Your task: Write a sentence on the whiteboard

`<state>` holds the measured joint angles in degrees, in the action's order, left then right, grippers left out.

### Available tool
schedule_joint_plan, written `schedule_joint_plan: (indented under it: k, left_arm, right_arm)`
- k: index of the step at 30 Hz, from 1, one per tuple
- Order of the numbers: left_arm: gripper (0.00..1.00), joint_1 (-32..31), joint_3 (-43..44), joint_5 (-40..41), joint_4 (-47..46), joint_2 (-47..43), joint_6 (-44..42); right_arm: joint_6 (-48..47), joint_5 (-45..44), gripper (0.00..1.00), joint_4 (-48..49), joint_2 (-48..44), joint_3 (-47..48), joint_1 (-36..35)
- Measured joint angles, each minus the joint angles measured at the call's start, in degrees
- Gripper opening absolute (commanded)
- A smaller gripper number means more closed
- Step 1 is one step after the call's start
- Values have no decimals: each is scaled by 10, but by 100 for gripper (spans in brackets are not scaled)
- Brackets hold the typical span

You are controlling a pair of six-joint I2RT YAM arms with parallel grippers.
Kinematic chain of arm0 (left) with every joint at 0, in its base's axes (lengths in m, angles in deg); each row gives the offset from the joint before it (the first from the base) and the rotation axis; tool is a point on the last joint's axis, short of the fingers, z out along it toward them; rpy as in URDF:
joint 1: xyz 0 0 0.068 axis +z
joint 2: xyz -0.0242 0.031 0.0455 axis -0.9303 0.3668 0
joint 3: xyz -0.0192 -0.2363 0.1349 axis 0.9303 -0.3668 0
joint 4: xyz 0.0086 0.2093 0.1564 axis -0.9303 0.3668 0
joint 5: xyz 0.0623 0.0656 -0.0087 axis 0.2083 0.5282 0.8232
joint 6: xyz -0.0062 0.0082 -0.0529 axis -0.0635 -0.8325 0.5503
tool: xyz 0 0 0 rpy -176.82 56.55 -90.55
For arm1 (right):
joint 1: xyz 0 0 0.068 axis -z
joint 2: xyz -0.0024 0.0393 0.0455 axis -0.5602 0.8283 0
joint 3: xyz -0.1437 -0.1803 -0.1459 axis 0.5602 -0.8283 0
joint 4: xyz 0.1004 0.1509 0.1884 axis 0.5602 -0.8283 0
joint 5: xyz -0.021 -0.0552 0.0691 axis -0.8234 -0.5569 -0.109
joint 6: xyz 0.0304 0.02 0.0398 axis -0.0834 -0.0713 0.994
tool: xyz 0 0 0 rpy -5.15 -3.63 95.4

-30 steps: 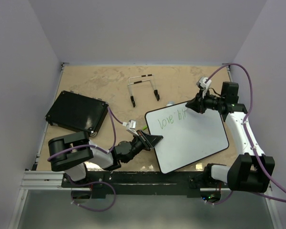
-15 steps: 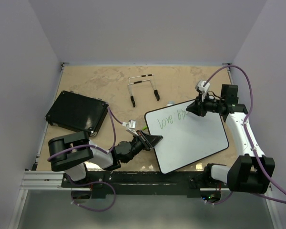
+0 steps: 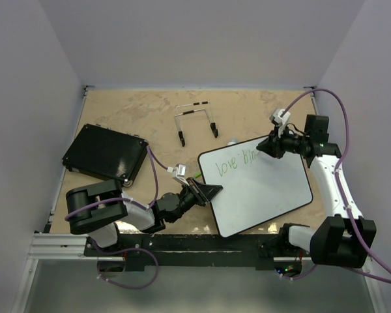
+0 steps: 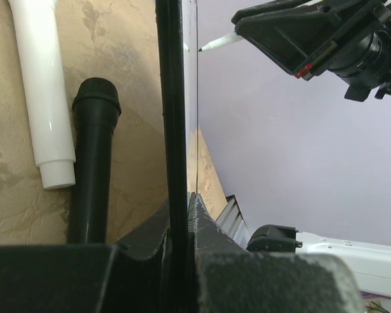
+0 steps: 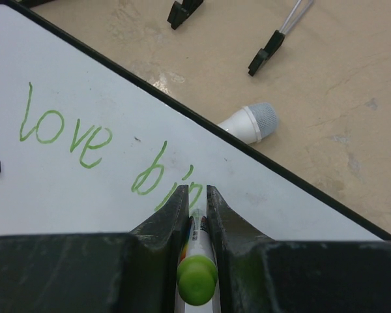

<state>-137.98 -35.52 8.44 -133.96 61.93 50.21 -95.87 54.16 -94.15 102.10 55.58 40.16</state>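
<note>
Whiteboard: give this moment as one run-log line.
left gripper: shut on whiteboard | right gripper: shut on marker | sentence: "love bin", unfinished

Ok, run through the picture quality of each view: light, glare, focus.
Top external: even soft light, no hard shadows, the whiteboard evenly bright. Left wrist: the left gripper at the bottom edge is dark and soft, the black microphone sharper. Right wrist: the sentence is crisp; the green marker cap is blurred.

The overhead camera looks down on everything from afar; both wrist cameras sit close, sharing the whiteboard [image 3: 260,189].
</note>
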Motion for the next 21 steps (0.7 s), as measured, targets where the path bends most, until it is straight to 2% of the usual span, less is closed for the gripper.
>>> schedule_joint_plan:
  k: [21]
  left_arm:
    - [0, 0, 0, -1, -1, 0, -1]
  right_arm:
    - [84, -16, 0, 111, 45, 21, 8]
